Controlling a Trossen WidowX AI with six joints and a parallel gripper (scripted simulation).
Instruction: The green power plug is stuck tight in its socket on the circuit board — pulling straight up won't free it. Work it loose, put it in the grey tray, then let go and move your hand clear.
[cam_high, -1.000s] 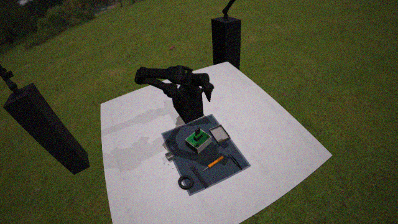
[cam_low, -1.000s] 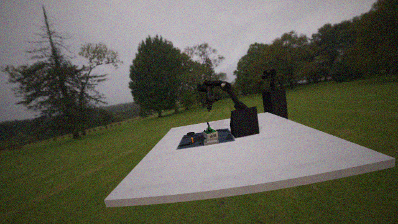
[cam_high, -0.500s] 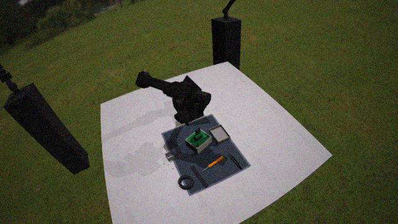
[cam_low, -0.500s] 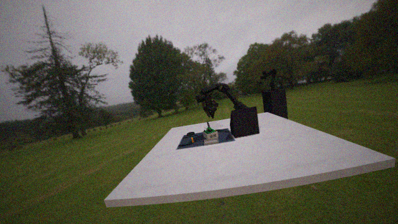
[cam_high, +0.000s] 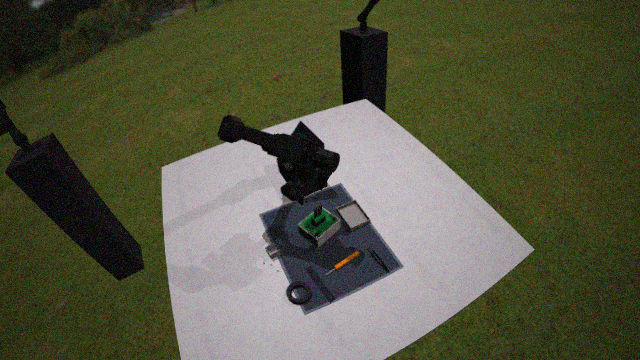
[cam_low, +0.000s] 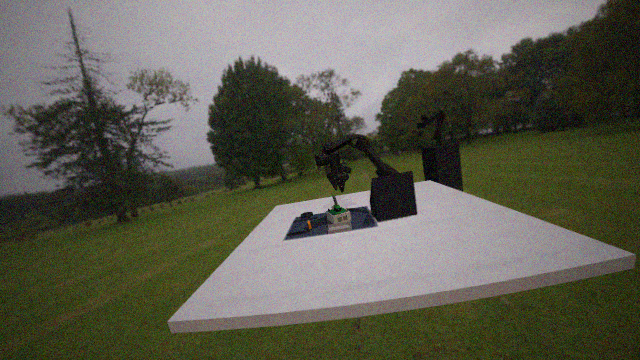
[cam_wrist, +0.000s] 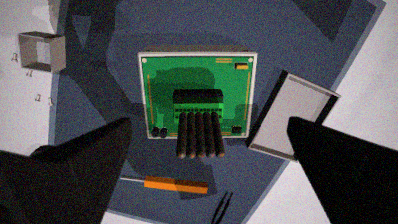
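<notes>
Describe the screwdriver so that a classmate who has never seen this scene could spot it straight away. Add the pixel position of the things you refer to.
On the white table (cam_high: 450, 270) (cam_low: 425, 265) lies a dark blue mat (cam_high: 345, 290) (cam_low: 362, 215) (cam_wrist: 125, 15), with a green circuit board (cam_high: 327, 223) (cam_wrist: 162, 75) near its middle. The screwdriver (cam_high: 347, 260) (cam_low: 309, 225) (cam_wrist: 175, 184) lies on that mat, between the board and the black ring (cam_high: 288, 295). Unlike the dark tweezers (cam_wrist: 222, 207) beside it, it has a bright orange handle and thin metal shaft.

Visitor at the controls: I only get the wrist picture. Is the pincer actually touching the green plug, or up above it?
Observer: Above it. The exterior view shows a gap between the pincer and the plug's wires.

Visitor: And what's off past the bottom of my picture, anything round?

Observer: Yes, the top view shows a black ring overlapping a corner of the blue mat.

Visitor: Is this the only arm around?

Observer: No, the top view shows two dark pedestals off the table, each with an arm on it.
</notes>
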